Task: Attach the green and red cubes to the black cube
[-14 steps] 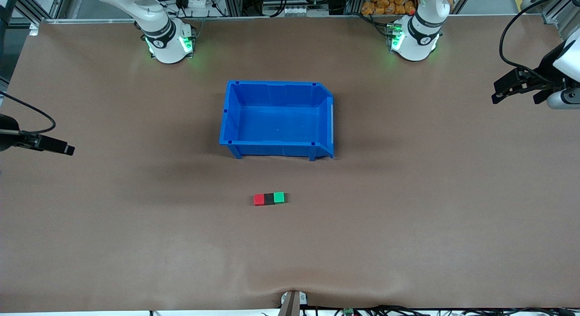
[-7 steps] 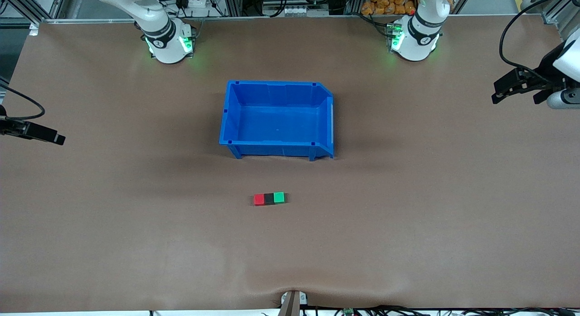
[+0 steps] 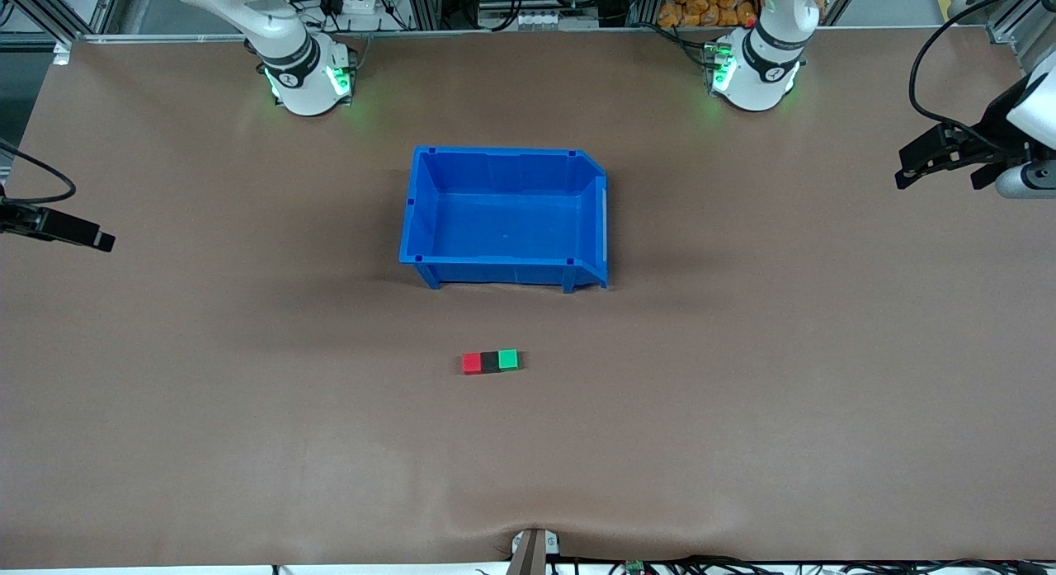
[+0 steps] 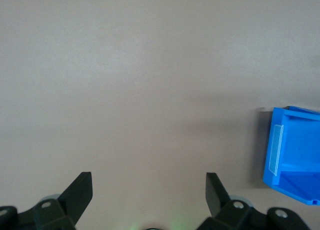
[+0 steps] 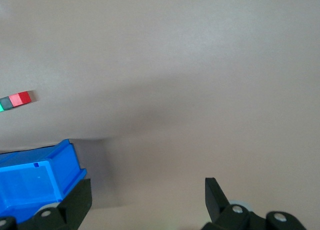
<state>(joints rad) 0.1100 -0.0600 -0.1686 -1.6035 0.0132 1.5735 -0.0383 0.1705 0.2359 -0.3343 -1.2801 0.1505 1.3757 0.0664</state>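
Note:
The red cube (image 3: 471, 363), black cube (image 3: 490, 361) and green cube (image 3: 508, 359) lie joined in a row on the table, black in the middle, nearer the front camera than the blue bin. The red cube (image 5: 24, 97) and black cube (image 5: 6, 102) also show in the right wrist view. My left gripper (image 3: 901, 168) is open and empty over the left arm's end of the table; its wrist view shows its jaws (image 4: 148, 179) wide apart. My right gripper (image 3: 106, 242) is open and empty (image 5: 146, 185) over the right arm's end of the table.
An empty blue bin (image 3: 503, 271) stands mid-table, between the cubes and the robot bases. It shows in the left wrist view (image 4: 295, 111) and the right wrist view (image 5: 50, 152). Brown mat covers the table.
My right gripper has drawn back toward the right arm's end of the table. The left gripper and the cubes have not moved.

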